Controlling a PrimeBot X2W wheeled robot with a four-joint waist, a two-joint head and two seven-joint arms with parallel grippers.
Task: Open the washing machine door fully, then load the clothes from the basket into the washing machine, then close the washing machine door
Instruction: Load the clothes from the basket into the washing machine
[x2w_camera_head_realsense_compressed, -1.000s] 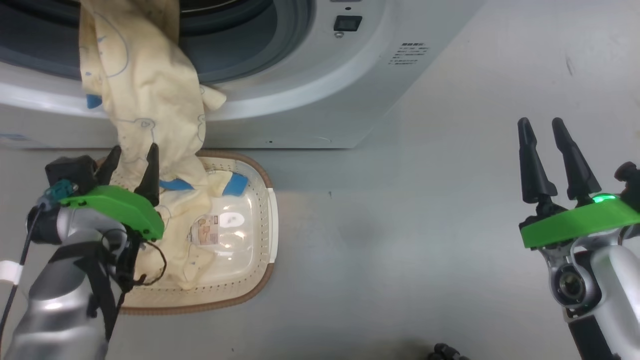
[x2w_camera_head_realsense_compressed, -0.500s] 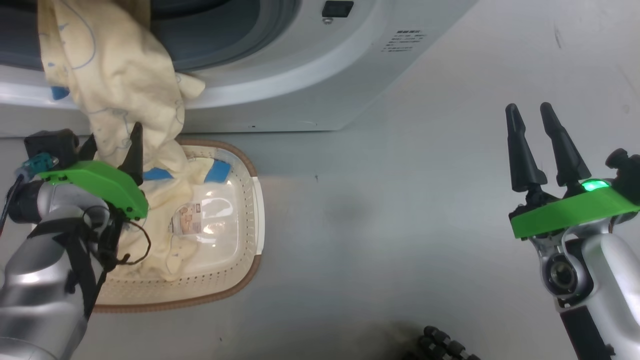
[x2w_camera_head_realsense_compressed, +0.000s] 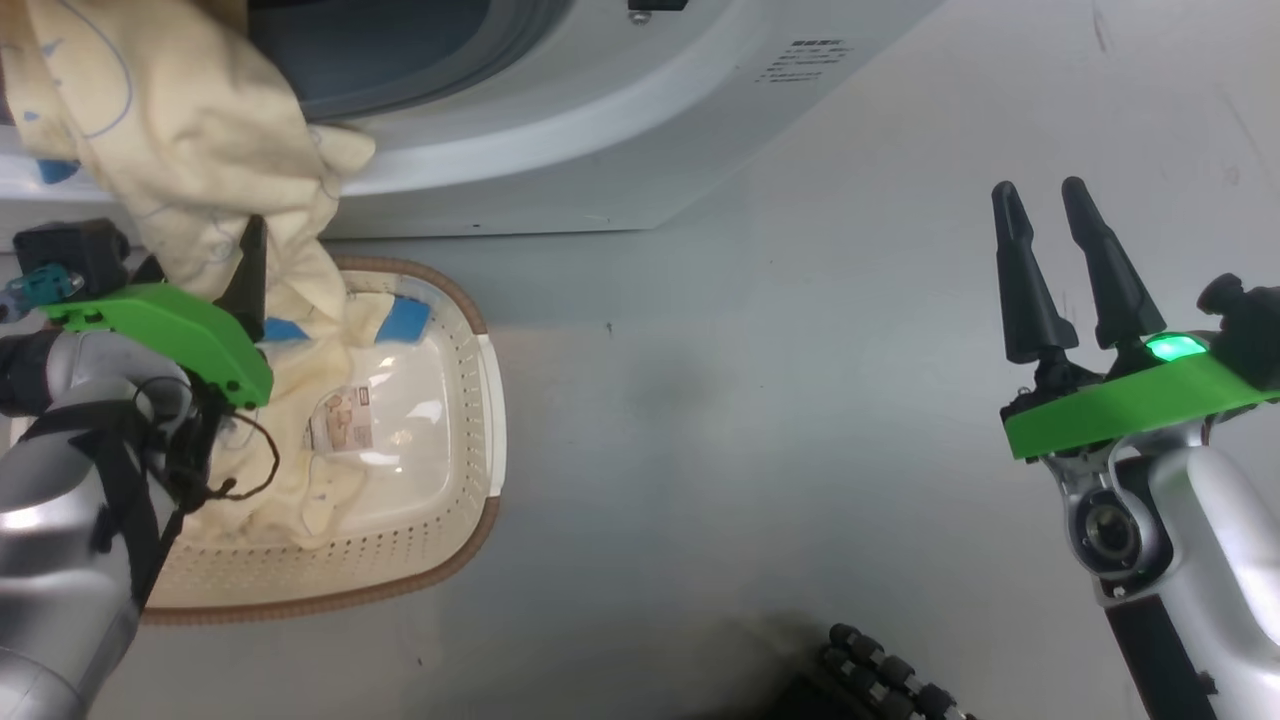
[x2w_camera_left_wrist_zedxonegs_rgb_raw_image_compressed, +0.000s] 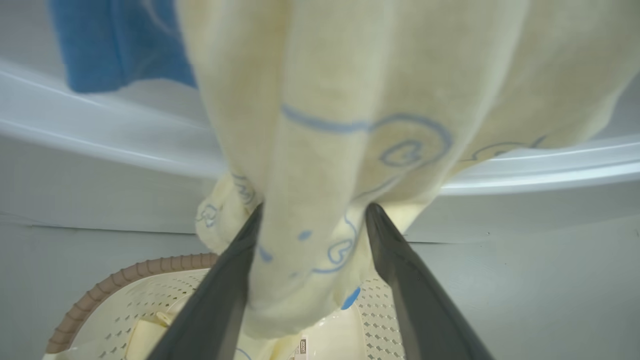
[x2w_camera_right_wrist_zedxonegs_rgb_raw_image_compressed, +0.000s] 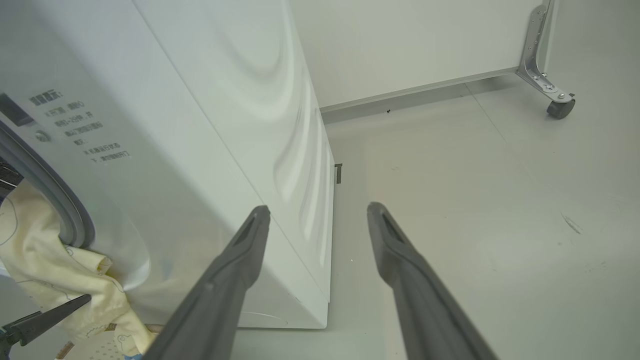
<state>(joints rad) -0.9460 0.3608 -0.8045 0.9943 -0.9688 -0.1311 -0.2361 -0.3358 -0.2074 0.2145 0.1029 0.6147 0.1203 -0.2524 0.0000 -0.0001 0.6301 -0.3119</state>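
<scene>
Between the widely spread fingers of the left gripper (x2w_camera_left_wrist_zedxonegs_rgb_raw_image_compressed: 315, 207) hung the clothes (x2w_camera_head_realsense_compressed: 200, 130), a pale yellow length brushing both inner faces but not clamped. Its long axis ran along those fingers. Beyond the tips it climbed over the lip of the washing machine (x2w_camera_head_realsense_compressed: 600, 130) into the open mouth, and back under the wrist it dropped into the basket (x2w_camera_head_realsense_compressed: 470, 530), its tail bunched there. That basket sat mouth up below and just right of this gripper, close to the washer's front, with a label (x2w_camera_head_realsense_compressed: 340, 420) showing on its bottom. Ahead of the fingertips rose the white front and the grey gasket (x2w_camera_right_wrist_zedxonegs_rgb_raw_image_compressed: 70, 220). Grey floor (x2w_camera_head_realsense_compressed: 750, 400) lay between both grippers, a black ribbed thing (x2w_camera_head_realsense_compressed: 880, 670) at its near edge. Well to the right, the right gripper (x2w_camera_head_realsense_compressed: 1038, 190) stood spread and empty. The washer's side corner was just left of its fingers, and a castor (x2w_camera_right_wrist_zedxonegs_rgb_raw_image_compressed: 560, 107) sat far ahead to their right.
</scene>
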